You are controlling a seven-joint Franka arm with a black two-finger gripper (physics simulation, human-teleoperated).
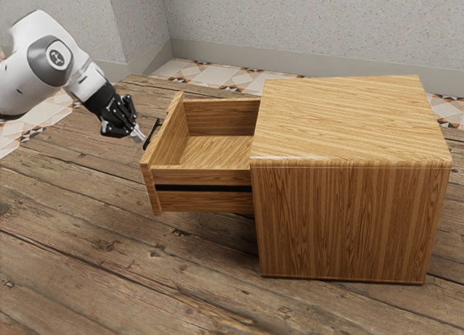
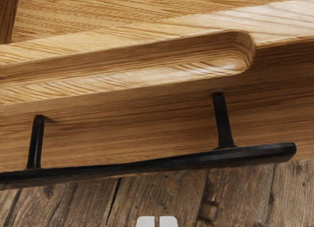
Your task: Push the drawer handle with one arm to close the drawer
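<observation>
1. The gripper (image 1: 138,135) is closed, its two fingertips standing side by side with only a very thin line between them. It has hold of nothing. It points down and toward the drawer front, on the outer side of it.
2. Just beside the fingertips is the black handle (image 1: 151,133). It is a long bar, which two short posts join to the drawer front. Whether the fingertips touch this bar, I cannot tell with certainty.
3. The drawer front (image 1: 153,192) stands well apart from the cabinet. In its upper part there is a long recess (image 2: 196,57) with a rounded end, above the handle.
4. The drawer (image 1: 217,151) is open, a large part of it being outside the cabinet. Its wooden bottom and walls can be seen.
5. The cabinet (image 1: 348,219) is of the same light brown wood, and it stands upright on the table (image 1: 109,255), which is made of old, darker planks.
6. Behind the table are the patterned floor tiles (image 1: 217,75) and a pale speckled wall (image 1: 254,23).
</observation>
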